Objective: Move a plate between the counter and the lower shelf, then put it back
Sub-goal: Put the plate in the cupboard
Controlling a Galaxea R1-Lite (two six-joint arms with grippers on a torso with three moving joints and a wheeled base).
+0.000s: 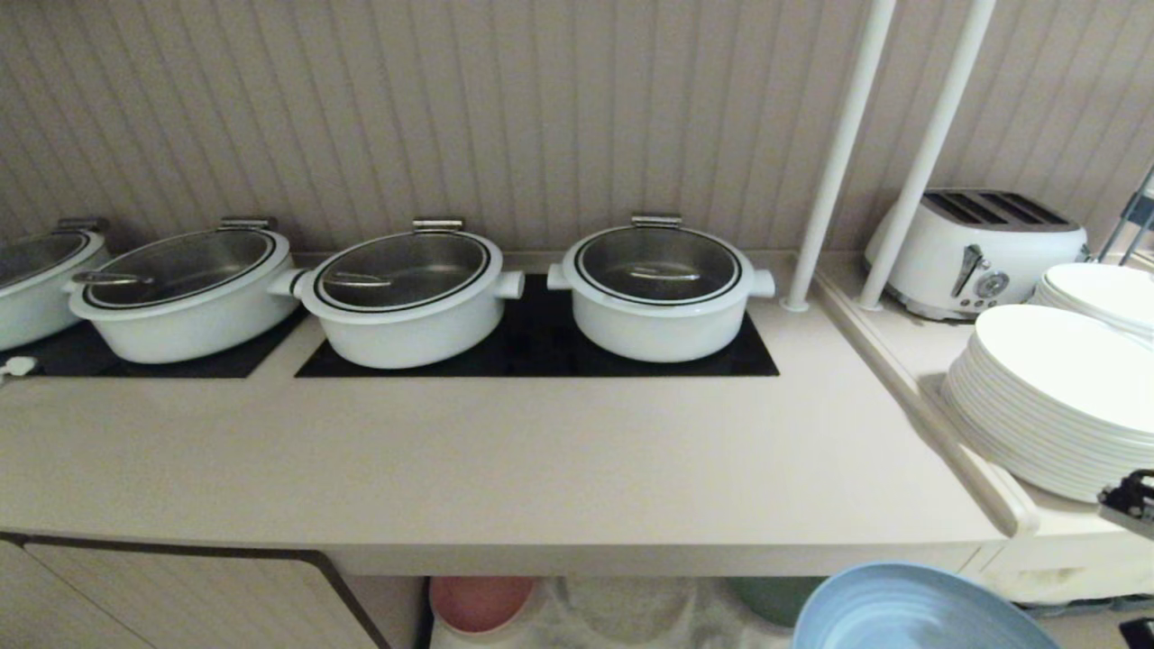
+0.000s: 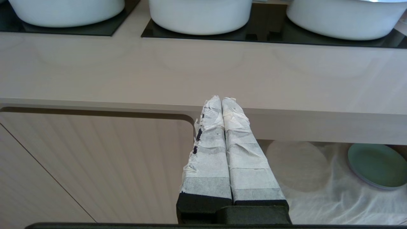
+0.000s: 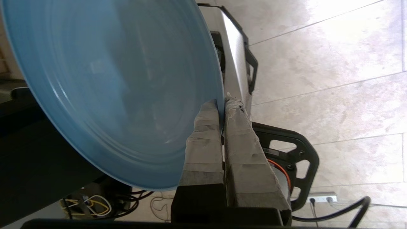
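1. The right gripper (image 3: pixel 222 106) pinches the rim of the plate (image 1: pixel 911 613), holding it in the air just below and in front of the counter (image 1: pixel 505 469) edge, clear of the lower shelf (image 2: pixel 321 194).
2. The step in hand is probably the lift up to the counter; the direction cannot be read from one moment.
3. Next, the plate needs to clear the counter's thick front edge, then level out over the bare top before the pots (image 1: pixel 658 288).
4. The left gripper (image 2: pixel 221 101), fingers pressed together and empty, hangs before the counter edge.
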